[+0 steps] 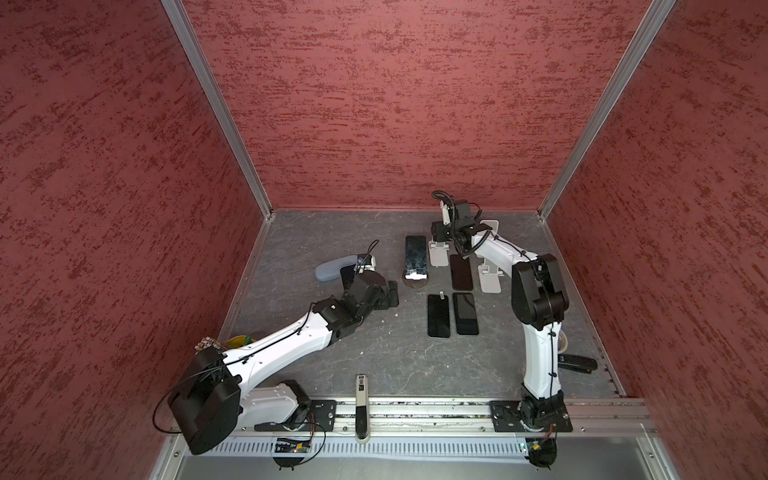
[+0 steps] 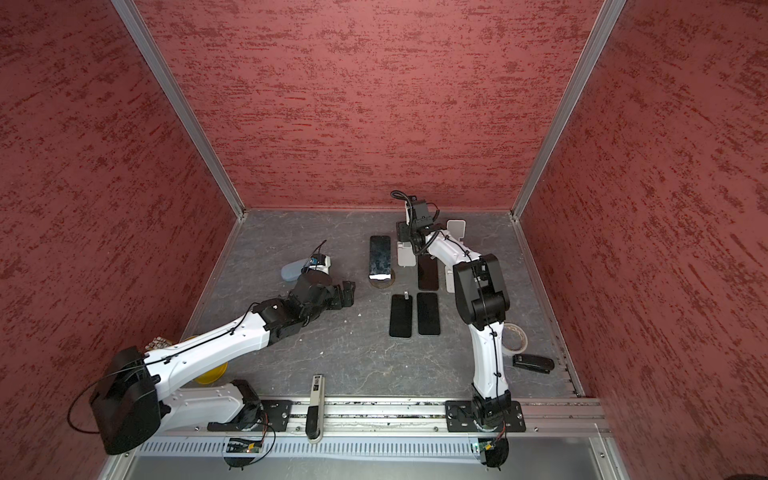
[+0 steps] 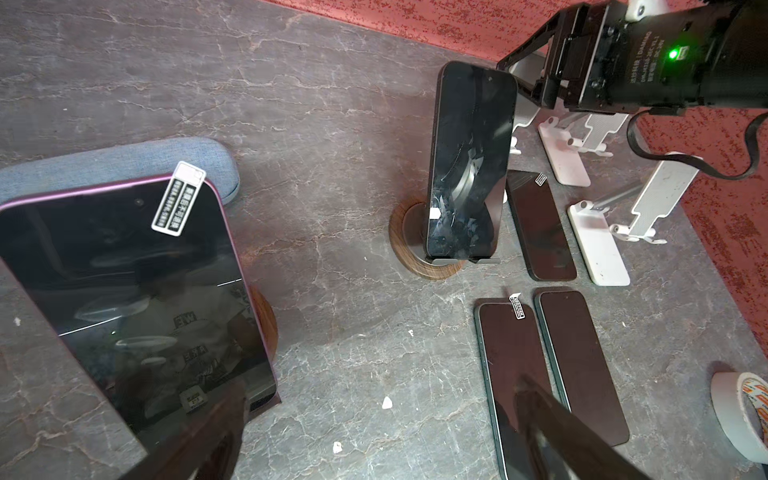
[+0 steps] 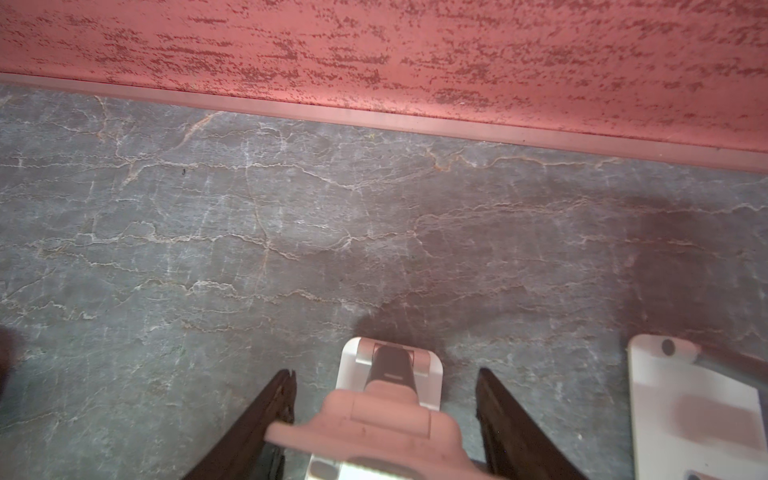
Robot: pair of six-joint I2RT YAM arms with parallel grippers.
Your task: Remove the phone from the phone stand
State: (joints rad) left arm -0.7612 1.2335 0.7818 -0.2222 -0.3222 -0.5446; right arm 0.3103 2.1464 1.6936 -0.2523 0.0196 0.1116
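A grey, stone-patterned tabletop sits inside red walls. At the centre of both top views, a dark phone leans upright on a round wooden stand. Just left of that stand, the left gripper hovers with its jaws spread wide, holding nothing.

Further left, mostly hidden by that arm, a pink-edged phone rests on a second wooden base in front of a grey case.

Right of the dark phone, three phones lie flat. A maroon-tinted phone lies just beside it. Lower in the frame, a phone with a sticker tab and a plain black phone lie side by side.

Above the flat phones, the right gripper is closed around a white folding stand, with one finger on each side. Another white stand sits just to the right. A tape roll lies near the right edge.
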